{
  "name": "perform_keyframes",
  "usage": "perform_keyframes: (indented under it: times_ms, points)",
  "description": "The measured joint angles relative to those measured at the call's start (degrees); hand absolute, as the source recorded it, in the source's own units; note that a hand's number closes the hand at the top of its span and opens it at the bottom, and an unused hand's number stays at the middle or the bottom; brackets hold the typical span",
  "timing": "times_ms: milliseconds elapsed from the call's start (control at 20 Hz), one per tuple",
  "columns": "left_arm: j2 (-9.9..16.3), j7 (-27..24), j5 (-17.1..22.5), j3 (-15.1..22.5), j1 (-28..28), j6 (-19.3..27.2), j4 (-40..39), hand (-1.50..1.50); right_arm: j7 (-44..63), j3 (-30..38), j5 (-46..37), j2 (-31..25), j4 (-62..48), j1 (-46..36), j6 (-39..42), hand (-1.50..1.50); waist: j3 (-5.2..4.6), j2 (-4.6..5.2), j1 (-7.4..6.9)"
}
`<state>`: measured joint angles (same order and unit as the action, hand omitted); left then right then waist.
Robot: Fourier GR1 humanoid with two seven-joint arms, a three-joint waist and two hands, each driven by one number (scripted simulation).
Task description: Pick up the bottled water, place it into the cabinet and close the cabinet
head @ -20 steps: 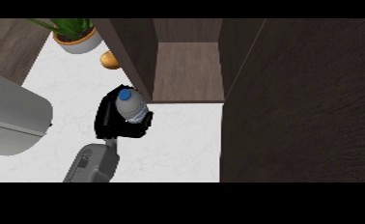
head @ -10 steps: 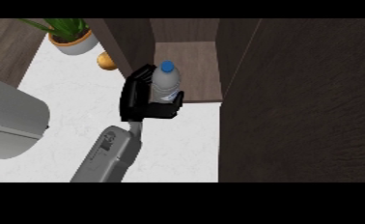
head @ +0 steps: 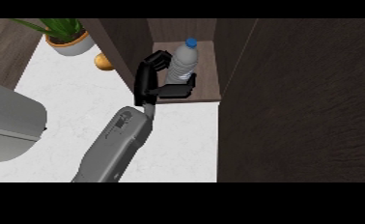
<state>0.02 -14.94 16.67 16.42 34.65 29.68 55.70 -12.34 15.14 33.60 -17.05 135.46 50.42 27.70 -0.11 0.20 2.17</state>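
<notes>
A clear plastic water bottle w/ blue cap (head: 180,63) is held upright, long axis vertical, cap pointed up, inside the open dark-wood cabinet (head: 187,96) over its shelf. The black left hand (head: 152,79) is curled round it — fingers at its left side, thumb across its base. Right hand not seen.

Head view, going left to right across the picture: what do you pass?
Grey rounded appliance → potted plant → orange fruit → robot hand → bottled water → dark cabinet door.
</notes>
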Motion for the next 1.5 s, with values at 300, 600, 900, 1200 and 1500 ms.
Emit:
perform_keyframes:
  times_ms: [300,600,900,1200,1500]
  points:
    - [-0.01,-1.92,2.52,-2.70,6.00,-0.56,-9.57,1.50,-0.53,1.21,1.00,-0.66,-0.34,0.25,0.99,-1.50,-0.01,0.16,0.35]
    - [-0.01,-5.02,4.71,-4.24,12.73,0.19,-18.88,1.50,-0.10,1.57,1.96,-1.27,-0.86,-0.59,1.06,-1.50,-0.01,0.40,0.79]
    - [-0.01,-8.72,6.14,-5.40,18.88,1.73,-27.35,1.50,-0.57,1.87,2.66,-1.58,-1.26,-1.08,1.98,-1.50,-0.01,0.64,1.45]
    - [0.22,-10.02,4.71,-6.64,24.95,3.34,-35.51,-1.50,-1.45,1.23,3.31,-1.28,-1.46,-0.69,2.90,-1.50,-0.01,0.89,2.06]
    - [0.79,-10.28,3.61,-7.66,29.29,2.98,-41.48,-1.50,-1.76,1.51,3.90,-1.87,-1.68,-0.78,3.58,-1.50,-0.01,1.07,2.11]
